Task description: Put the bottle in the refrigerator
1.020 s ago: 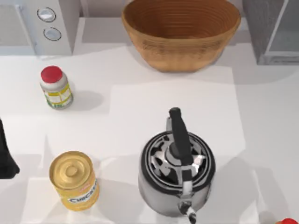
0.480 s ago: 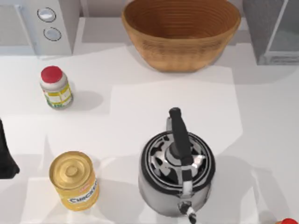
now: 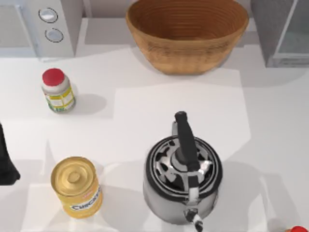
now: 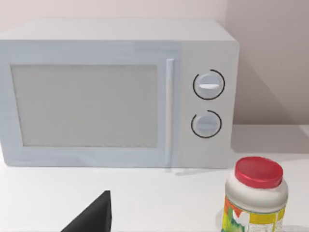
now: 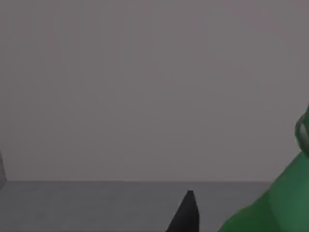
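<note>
At the table's near edge:
- The left arm [image 3: 7,162] sits low against the left side, beside a yellow can [image 3: 77,186]. It matches its place of a second ago. In its wrist view the left gripper [image 4: 94,217] appears as a dark tip, and I cannot tell whether it is apart or together.
- A steel kettle [image 3: 183,181] stands near the middle with its black handle on top (no shift across the second).
- The right gripper [image 5: 186,215] appears in its own wrist view as a dark tip before a plain grey wall, and its state cannot be told. A green shape [image 5: 270,208] sits close to it, too partial to identify.

Farther back:
- The red-capped bottle [image 3: 57,91] stands upright on the table [image 3: 159,106] at the left, free of both grippers. It is where it stood a second ago, and in the left wrist view it stands in front of the microwave [image 3: 41,24].
- A woven basket [image 3: 187,34] sits at the far middle.
- The refrigerator [image 3: 282,31] is at the far right corner, well apart from the bottle. Whether its door is ajar cannot be told.

What it means: nothing on the table has moved in the last second, so this looks like a pause. The red-capped bottle lies outside the refrigerator, with the whole table between them.
</note>
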Motion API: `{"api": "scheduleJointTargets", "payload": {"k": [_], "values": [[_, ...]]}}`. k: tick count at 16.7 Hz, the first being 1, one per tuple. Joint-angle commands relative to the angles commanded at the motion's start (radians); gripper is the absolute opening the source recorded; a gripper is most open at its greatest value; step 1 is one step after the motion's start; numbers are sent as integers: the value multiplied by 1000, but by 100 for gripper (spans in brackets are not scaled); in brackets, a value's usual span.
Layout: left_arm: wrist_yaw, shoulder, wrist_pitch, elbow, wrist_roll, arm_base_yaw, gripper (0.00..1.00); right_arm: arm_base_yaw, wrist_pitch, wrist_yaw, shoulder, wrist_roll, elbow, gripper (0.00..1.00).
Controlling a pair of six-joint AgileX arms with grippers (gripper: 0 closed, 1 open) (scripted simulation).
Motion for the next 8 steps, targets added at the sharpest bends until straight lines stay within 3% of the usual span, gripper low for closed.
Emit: {"api": "scheduleJointTargets", "payload": {"k": [5, 8], "values": [[0, 0, 0, 0, 0, 0, 100, 0, 0, 0, 0, 0, 0, 98], [0, 0, 0, 0, 0, 0, 100, 0, 0, 0, 0, 0, 0, 100]]}}
